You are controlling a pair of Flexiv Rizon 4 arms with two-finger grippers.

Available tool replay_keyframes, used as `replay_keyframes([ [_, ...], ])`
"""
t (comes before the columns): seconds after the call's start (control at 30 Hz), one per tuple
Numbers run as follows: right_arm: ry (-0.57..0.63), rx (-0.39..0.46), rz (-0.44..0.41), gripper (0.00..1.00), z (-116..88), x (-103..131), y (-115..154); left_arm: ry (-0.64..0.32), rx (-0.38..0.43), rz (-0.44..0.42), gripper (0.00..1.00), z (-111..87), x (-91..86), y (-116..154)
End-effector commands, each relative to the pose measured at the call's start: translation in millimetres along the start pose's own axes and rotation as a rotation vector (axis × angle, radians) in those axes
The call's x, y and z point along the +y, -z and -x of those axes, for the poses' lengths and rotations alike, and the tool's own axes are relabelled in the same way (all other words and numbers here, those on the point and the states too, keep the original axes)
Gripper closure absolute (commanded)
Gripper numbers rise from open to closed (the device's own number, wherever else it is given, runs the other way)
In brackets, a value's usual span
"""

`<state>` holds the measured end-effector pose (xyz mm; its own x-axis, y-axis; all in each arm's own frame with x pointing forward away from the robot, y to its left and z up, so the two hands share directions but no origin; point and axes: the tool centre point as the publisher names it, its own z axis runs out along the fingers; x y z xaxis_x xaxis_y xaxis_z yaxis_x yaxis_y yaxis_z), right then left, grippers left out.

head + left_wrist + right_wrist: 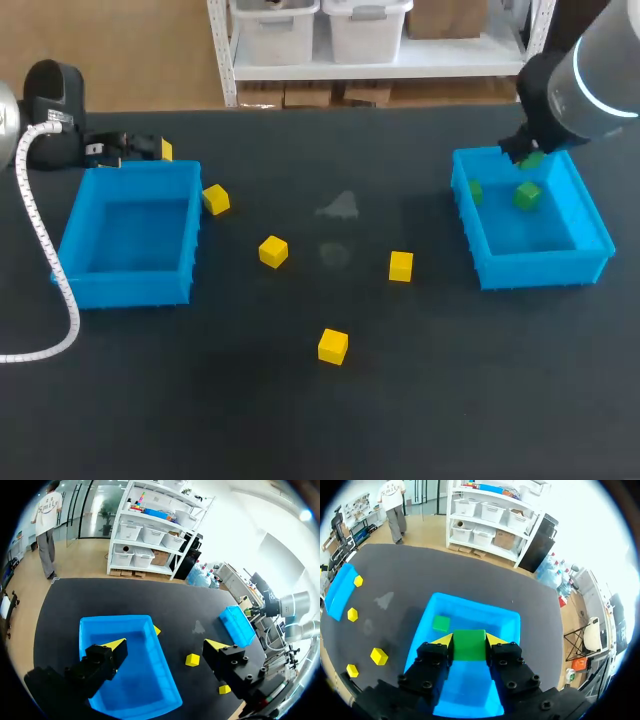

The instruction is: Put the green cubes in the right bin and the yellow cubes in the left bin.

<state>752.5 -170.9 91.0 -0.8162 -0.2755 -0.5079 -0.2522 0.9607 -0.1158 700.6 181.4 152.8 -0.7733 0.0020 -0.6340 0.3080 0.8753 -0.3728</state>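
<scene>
Presently, step in hand: release of the held green cube (469, 646), clenched between the fingers of the right gripper (469, 639) over the right bin (476, 605). Best done low, with the cube well inside the walls under the claw, lest it bounce out.

Left bin (150, 625), under the spread, empty left gripper (166, 645): held nothing.
Four yellow cubes (273, 251): lay on the table (320, 420), outside both bins.
Right bin: two loose green cubes (527, 195), one just ahead of the right claw's fingers.

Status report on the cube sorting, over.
Right gripper shut on green cube above right bin. Left gripper open, empty, near left bin. Four yellow cubes loose on table. Nothing blocking.
</scene>
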Motion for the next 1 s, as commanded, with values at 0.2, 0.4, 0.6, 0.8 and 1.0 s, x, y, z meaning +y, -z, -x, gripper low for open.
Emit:
replay_keyframes([
  [0.2, -0.002, -0.036, 0.016, 0.49, -4, 4, -6, -0.002, -0.007, -0.012, 0.00, -1.7, 2.5, 0],
  [0.4, -0.001, -0.038, 0.017, 0.00, -6, 6, -3, -0.002, -0.007, -0.012, 0.00, -1.7, 2.5, 0],
  [0.6, 0.001, -0.052, 0.001, 0.00, -21, -2, 8, -0.002, -0.007, -0.012, 0.00, -1.7, 2.5, 0],
  [0.8, -0.038, -0.032, 0.016, 0.00, -70, -18, 16, -0.002, -0.007, -0.012, 0.00, -1.7, 2.5, 0],
  [1.0, -0.130, -0.020, 0.068, 0.00, -104, -33, 26, -0.002, -0.007, -0.012, 0.00, -1.7, 2.5, 0],
])
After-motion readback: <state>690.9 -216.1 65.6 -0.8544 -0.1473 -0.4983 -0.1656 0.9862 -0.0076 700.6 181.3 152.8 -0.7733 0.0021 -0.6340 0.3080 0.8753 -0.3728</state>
